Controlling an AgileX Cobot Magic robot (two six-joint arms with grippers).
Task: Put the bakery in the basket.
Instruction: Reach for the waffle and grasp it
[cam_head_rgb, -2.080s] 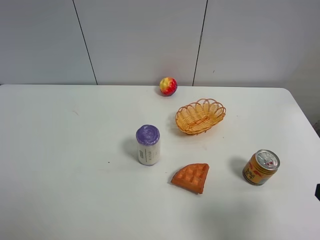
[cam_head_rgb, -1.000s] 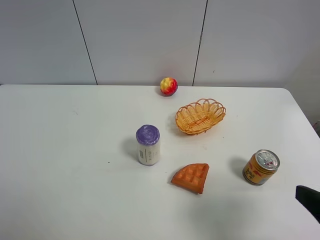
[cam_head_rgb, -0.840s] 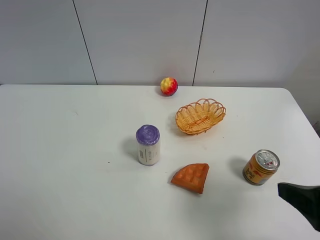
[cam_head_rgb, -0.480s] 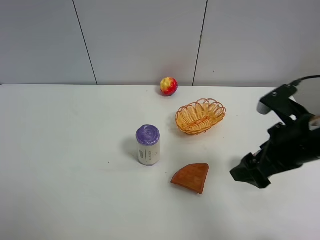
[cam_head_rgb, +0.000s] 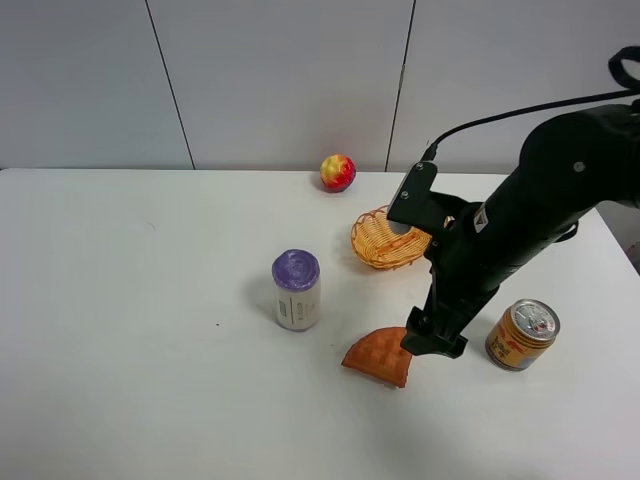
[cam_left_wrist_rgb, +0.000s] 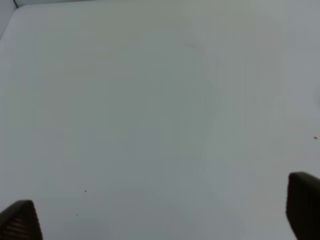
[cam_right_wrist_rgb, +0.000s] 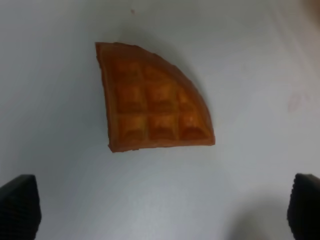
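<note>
The right tool (cam_right_wrist_rgb: 162, 207) hovers above the waffle piece (cam_right_wrist_rgb: 150, 112), jaws wide apart and empty. The piece lies flat toward the worktop's (cam_head_rgb: 120, 300) near edge, the basket (cam_head_rgb: 375, 245) nearer the far edge. Descend straight, straddle the wedge, pinch its edges low.

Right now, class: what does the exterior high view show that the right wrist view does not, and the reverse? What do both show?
Only exterior high: the wicker basket, the red-yellow fruit, the purple-lidded container, the orange can and the right arm.
Only right wrist: the waffle piece whole, its dimple grid uncovered, and the open right gripper with its two fingertips set wide apart.
Both: the waffle piece lying on the white table.
</note>
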